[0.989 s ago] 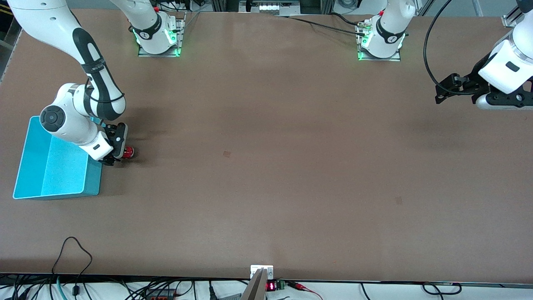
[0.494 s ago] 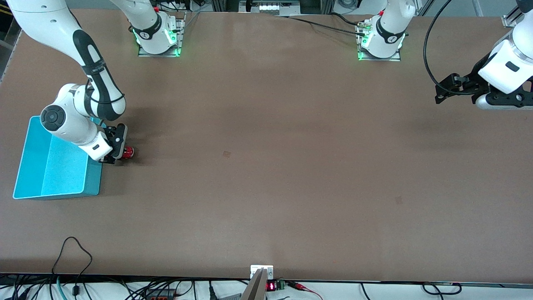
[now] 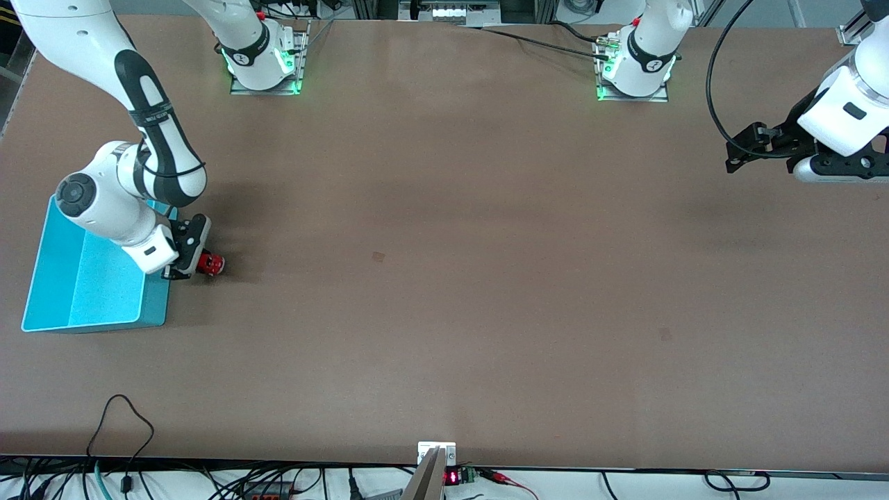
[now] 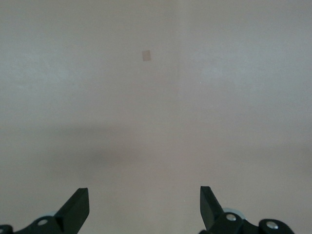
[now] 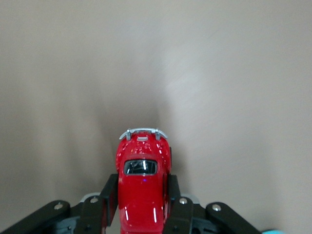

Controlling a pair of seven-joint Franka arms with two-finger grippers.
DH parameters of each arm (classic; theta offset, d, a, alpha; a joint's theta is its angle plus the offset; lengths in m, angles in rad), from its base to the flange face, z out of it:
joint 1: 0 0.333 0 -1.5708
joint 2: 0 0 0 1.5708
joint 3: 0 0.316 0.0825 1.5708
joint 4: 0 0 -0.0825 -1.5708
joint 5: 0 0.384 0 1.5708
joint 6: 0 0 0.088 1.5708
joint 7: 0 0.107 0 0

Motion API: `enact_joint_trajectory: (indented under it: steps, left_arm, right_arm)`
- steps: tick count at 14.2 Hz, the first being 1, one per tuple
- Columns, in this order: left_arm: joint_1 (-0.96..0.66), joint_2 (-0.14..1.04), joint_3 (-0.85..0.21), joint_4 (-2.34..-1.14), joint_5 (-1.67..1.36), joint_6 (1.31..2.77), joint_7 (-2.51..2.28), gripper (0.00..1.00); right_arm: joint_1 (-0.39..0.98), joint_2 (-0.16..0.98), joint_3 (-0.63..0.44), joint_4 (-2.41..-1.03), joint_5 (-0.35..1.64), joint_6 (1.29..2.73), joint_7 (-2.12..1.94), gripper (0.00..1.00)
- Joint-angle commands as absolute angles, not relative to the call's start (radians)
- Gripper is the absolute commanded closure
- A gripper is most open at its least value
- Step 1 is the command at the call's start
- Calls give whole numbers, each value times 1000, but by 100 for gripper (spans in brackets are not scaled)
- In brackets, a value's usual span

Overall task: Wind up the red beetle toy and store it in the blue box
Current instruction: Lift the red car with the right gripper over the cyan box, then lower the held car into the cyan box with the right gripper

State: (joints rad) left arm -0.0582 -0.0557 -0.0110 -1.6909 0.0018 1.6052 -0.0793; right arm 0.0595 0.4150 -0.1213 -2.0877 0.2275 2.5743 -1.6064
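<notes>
Right gripper [image 3: 196, 266] down at table level just beside the blue box [image 3: 52, 243], on the box's side toward the left arm's end of the table. Its two fingers [image 5: 110, 195] are pressed against the flanks of the red beetle toy [image 3: 210, 263], pinching the body across its width.

The toy sits on the table [image 3: 444, 278], close to the box wall but apart from it, and outside the bin. From the right wrist view the car [image 5: 143, 183] points away from the palm, silvery bumper leading, with the fingers gripping the sides around mid-body. Judgement: a side grip like this leaves the wheels free against the tabletop, which suits a pull-back wind by dragging the car along the surface; it also serves for lifting it over the box wall afterwards.

Toy's look: glossy red rounded shell, dark-tinted window on top, curved chrome bumper at the nose, small highlights along the roof. Tiny next to the box.

Blue box: light cyan, thin walls, open top, nothing seen inside; the right arm's forearm hangs over part of it.

Left gripper [image 3: 746, 149] waits high, well away from the box at the left arm's end of the table, fingers [image 4: 75, 207] spread wide with only bare table below.

Storing not yet done.
</notes>
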Motion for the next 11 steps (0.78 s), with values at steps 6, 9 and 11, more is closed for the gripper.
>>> enact_joint_trajectory:
  steps: [6, 9, 11]
  left_arm:
    - [-61, -38, -14, -1657, 25, 1589, -78, 0]
    - [-61, -38, -14, -1657, 25, 1588, -77, 0]
    - [-57, -38, -14, -1657, 25, 1588, -75, 0]
  right_arm:
    - [117, 344, -124, -1928, 425, 2568, -1026, 86]
    - [106, 347, -158, -1925, 410, 2545, -815, 86]
    - [66, 351, -172, -1902, 373, 2491, -743, 86]
